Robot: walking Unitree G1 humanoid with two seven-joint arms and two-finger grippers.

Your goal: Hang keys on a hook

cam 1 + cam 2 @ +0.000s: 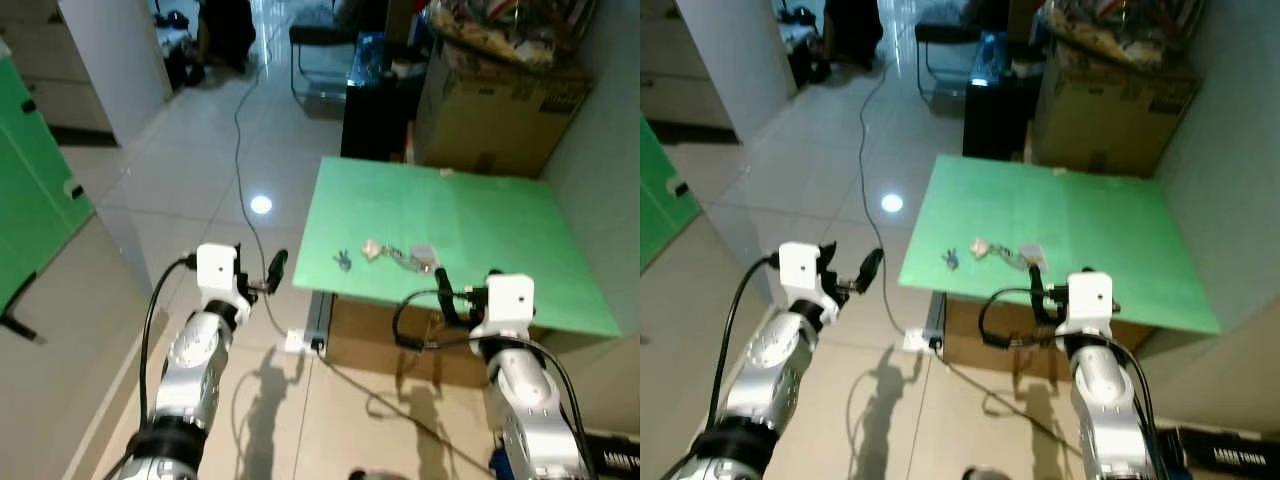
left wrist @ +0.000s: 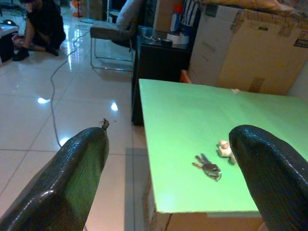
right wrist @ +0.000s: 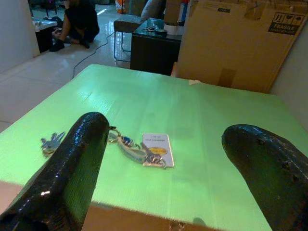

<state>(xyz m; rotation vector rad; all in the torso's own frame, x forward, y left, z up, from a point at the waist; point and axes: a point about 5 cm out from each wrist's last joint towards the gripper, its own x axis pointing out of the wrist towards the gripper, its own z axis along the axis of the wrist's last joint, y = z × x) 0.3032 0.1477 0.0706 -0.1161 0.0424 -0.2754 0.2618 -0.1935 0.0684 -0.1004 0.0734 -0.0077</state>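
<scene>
Near the front edge of a green table (image 1: 480, 230) lies a key set: a small bunch of keys (image 1: 343, 260), a little pale figure charm (image 1: 371, 249), a carabiner (image 3: 130, 149) and a white tag (image 1: 424, 252). Just short of the table's front edge my right gripper (image 1: 465, 290) is open, with the tag and carabiner ahead between its fingers (image 3: 86, 144). My left gripper (image 1: 258, 272) is open over the floor, left of the table's front corner. From the left wrist the keys (image 2: 208, 167) lie ahead to the right.
A big cardboard box (image 1: 500, 110) and a black cabinet (image 1: 375, 110) stand behind the table. A cable (image 1: 240, 130) runs across the tiled floor to a power strip (image 1: 300, 343). Another box (image 1: 380, 340) sits under the table. A person (image 2: 43, 24) crouches far back.
</scene>
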